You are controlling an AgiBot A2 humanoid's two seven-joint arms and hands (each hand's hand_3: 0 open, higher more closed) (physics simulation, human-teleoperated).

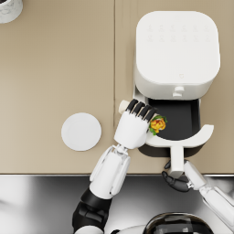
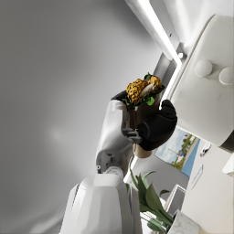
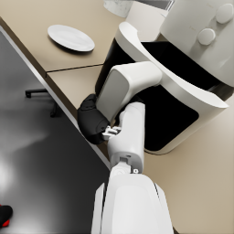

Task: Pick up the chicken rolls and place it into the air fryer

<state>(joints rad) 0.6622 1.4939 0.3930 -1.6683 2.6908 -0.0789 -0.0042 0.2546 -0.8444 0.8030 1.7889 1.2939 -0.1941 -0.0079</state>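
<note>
In the head view, the left hand [image 1: 134, 124] curls its dark fingers [image 1: 142, 111] around the chicken roll [image 1: 157, 124], whose golden filling and green leaf show just past the fingertips. The roll hangs over the left rim of the air fryer's drawer [image 1: 204, 134], which is pulled out toward the robot; its dark basket floor shows bare to the right of the roll, and I cannot tell whether the roll touches the rim. The white air fryer [image 1: 176, 52] stands on the far right of the tan table [image 1: 55, 68]. The left forearm rises from the lower middle and leans right toward the drawer. The right hand [image 1: 177, 182] is closed on the drawer handle [image 1: 177, 157] at the table's near edge. A round white plate [image 1: 81, 131] lies left of the left hand, well apart from the fryer, with nothing on it. A pale cylindrical object [image 1: 9, 9] sits at the far left corner.

In the left wrist view, the left hand [image 2: 148, 125] grips the wrapped roll [image 2: 142, 91] upright, filling end outward, with the fryer body [image 2: 205, 87] just beside it.

In the right wrist view, the right hand [image 3: 93, 121] wraps the white handle [image 3: 125, 82] of the drawer [image 3: 192, 91], whose black interior shows nothing in the part visible. The plate [image 3: 71, 37] lies farther off on the table.
</note>
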